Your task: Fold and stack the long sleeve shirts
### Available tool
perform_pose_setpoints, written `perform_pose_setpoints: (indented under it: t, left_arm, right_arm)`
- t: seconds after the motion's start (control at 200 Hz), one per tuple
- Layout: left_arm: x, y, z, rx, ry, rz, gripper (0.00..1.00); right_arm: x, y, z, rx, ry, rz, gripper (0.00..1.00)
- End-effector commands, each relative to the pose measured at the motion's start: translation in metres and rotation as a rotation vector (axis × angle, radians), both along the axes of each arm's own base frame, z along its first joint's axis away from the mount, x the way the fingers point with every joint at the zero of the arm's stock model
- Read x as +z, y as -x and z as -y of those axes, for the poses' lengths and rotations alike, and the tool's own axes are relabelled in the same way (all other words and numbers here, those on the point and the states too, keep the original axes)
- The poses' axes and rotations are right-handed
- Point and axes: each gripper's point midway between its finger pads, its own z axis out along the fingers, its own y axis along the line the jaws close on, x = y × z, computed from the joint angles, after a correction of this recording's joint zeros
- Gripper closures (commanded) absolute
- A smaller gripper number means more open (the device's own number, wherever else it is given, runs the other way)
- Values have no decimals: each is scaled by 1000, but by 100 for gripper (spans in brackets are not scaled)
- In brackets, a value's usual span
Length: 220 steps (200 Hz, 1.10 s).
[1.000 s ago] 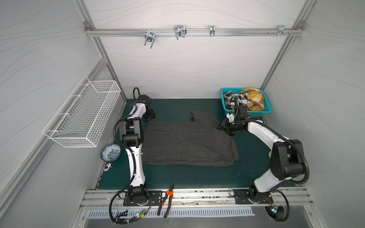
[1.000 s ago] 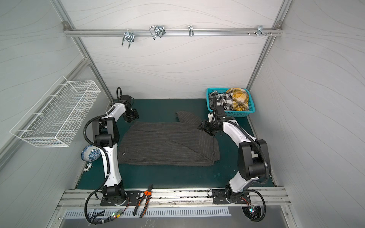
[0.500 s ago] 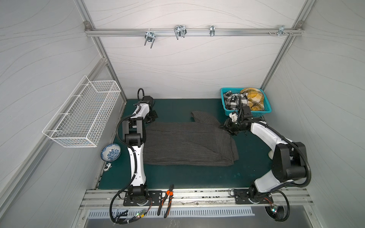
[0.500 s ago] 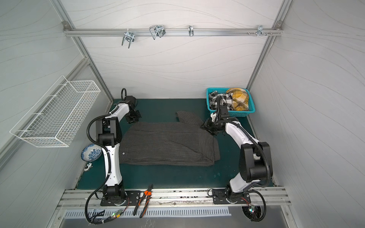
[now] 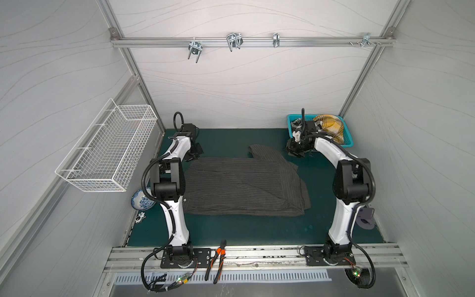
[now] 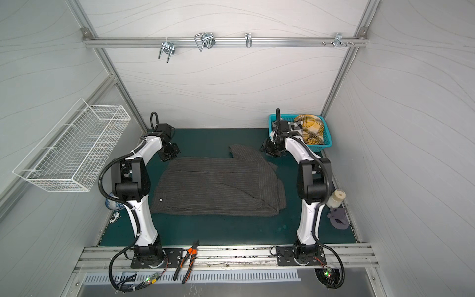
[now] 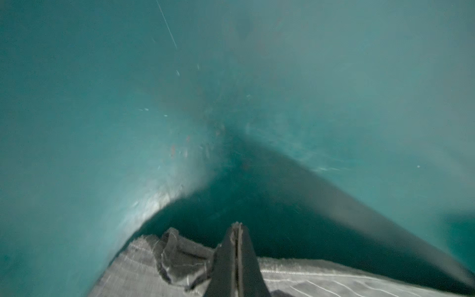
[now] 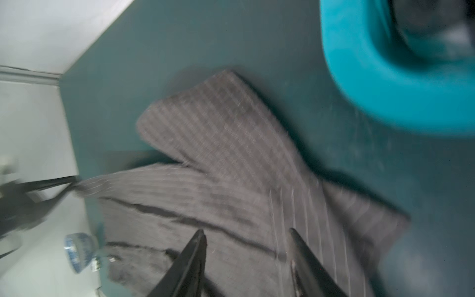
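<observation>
You are at the first fold. The shirt [image 5: 244, 187] lies spread flat across the middle of the counter [image 5: 226, 138] between the two arms, with one sleeve [image 5: 263, 154] poking out at its far edge. Your left fingers [image 7: 226, 262] are pressed together at the shirt's far left corner. In the right wrist view the cloth there is drawn to a point against them, so I judge they have it pinched (a thin bite, going by the bunched fabric beside them). Your right fingers [image 8: 190, 257] stand apart with nothing between them, hovering over the far right part of the shirt, near the sleeve and not far from the basket [image 8: 372, 102]. The next move calls for a matching grip. Bring the right fingers down onto the far right corner and close them on cloth only. Then lift both corners together and carry that edge toward you, keeping the lift even or the left corner may slip.
</observation>
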Motion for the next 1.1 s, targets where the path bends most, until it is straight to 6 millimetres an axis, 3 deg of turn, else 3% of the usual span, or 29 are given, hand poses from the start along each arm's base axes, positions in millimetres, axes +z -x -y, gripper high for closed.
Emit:
perform_pose_setpoints:
  t: [0.0,0.25,0.47,0.56,0.66,0.77,1.045,1.095]
  left_arm:
    - [14,-4,6,21,22,68,100]
    - [7,-1,8,32,40,59,100]
    - [1,2,6,36,33,47,100]
    - [2,3,5,40,35,51,100]
    - [1,4,8,40,52,57,100]
    - [-1,4,10,40,64,55,100]
    - [-4,6,11,39,75,55,100]
    - [-6,6,11,39,75,52,100]
  right_arm:
    - [-31,-1,5,59,73,-77,50]
    - [-74,-15,4,84,138,-131,46]
    - [-94,-11,1,106,179,-166,49]
    - [-83,-9,0,121,215,-128,49]
    - [-54,-17,1,97,223,-42,46]
    - [-32,-22,14,59,291,5,45]
    - [-25,-29,65,-63,382,8,43]
    - [-21,-29,66,-74,356,6,46]
